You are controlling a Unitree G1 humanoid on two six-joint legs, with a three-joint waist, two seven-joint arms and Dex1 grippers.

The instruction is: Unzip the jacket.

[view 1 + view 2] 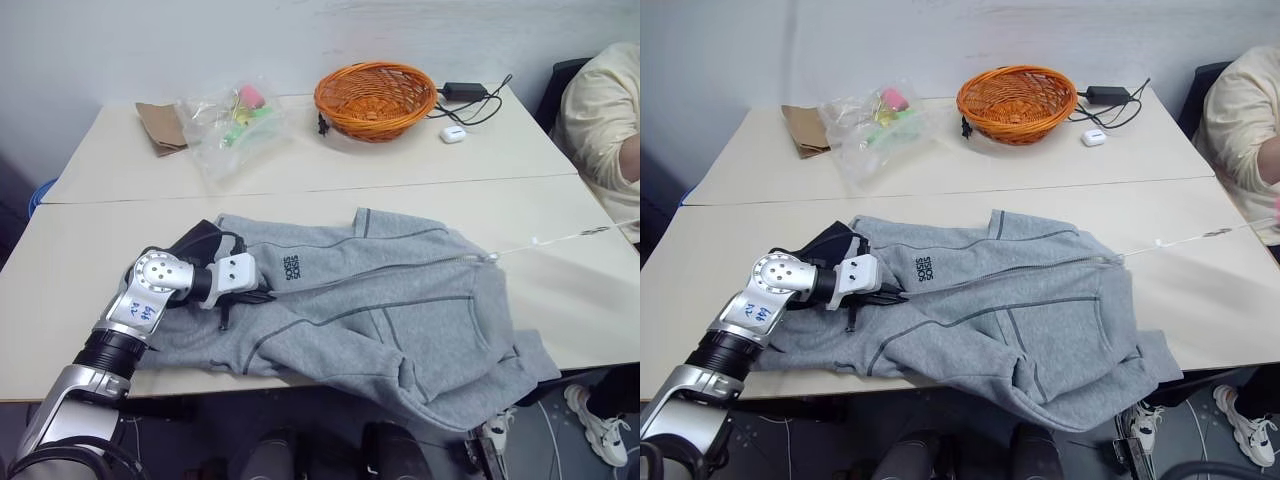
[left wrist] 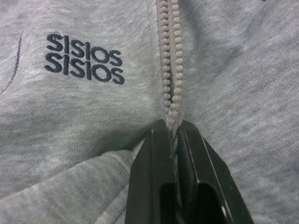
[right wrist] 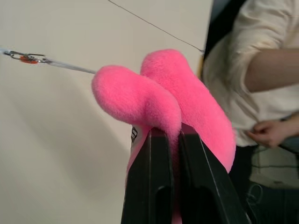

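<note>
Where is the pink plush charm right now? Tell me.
The pink plush charm is pinched in the shut right gripper, in the right wrist view, held off the table's right side near the seated person, away from the jacket.

The jacket (image 1: pixel 380 300) covers the near middle of the desk (image 1: pixel 90 250), leaving bare desk to its left and far right. A taut cord (image 1: pixel 560 238) crosses the right gap, with a person (image 1: pixel 605 120) seated beyond it. Basket (image 1: pixel 376 98), plastic bag (image 1: pixel 225 125) and cables (image 1: pixel 470 100) crowd the far side.
</note>
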